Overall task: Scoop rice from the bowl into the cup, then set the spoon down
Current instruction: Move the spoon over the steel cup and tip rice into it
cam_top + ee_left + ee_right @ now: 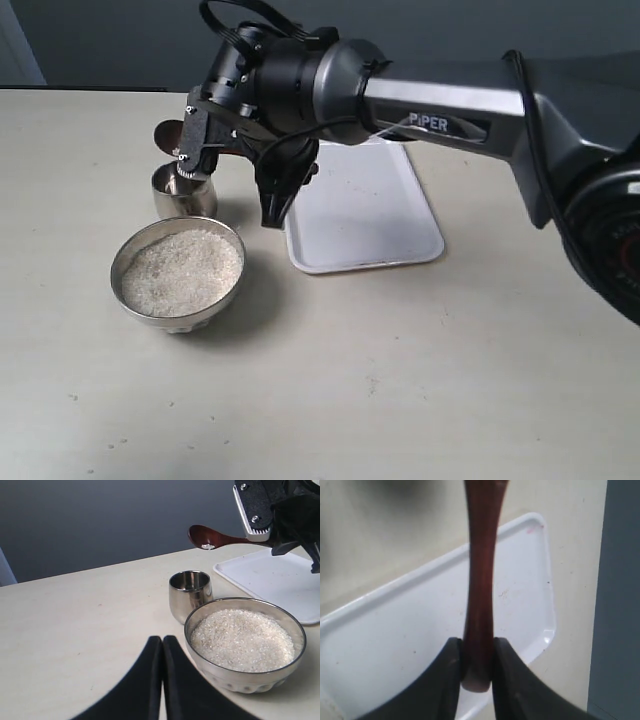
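My right gripper [478, 652] is shut on the handle end of the reddish-brown wooden spoon [481, 580]. The arm reaches across to the left and holds the spoon level in the air. The dark scoop [166, 135] hangs just above the far side of the steel cup [183, 195]; a few white grains cling to the scoop [207, 545]. The wide steel bowl [124, 258] stands in front of the cup, nearly touching it, filled with rice [182, 270]. My left gripper [162, 642] is shut and empty, high over the table near the bowl [235, 672].
A white rectangular tray [365, 215] lies on the table right of the bowl and cup, beneath the right arm. The beige tabletop [400, 380] runs wide in front.
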Motion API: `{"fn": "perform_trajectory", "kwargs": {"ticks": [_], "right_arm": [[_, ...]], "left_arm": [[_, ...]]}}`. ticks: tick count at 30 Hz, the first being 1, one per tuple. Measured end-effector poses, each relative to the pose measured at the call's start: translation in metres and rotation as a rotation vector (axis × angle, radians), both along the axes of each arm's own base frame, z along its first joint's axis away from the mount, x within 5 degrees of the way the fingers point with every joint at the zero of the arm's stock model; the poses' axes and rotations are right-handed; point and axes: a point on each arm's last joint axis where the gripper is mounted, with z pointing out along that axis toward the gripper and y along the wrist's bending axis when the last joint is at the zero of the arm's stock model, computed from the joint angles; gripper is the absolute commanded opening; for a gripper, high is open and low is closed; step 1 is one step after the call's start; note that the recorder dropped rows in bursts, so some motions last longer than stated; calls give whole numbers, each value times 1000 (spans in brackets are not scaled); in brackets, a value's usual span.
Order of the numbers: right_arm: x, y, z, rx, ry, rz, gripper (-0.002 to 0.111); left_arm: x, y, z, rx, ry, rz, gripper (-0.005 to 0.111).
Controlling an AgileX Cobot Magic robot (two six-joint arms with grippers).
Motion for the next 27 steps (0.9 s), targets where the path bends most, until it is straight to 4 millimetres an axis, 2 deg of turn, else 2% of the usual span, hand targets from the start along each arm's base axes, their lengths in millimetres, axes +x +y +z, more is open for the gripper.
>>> {"fn": "perform_trajectory", "kwargs": {"ticks": [9, 27], "right_arm": [[10, 9, -27, 18, 2, 13, -1], [16, 16, -46, 47, -29, 38, -1]], "left_arm": [[0, 0, 0, 0, 0, 0, 1], [0, 0, 0, 0, 0, 0, 1]]}}
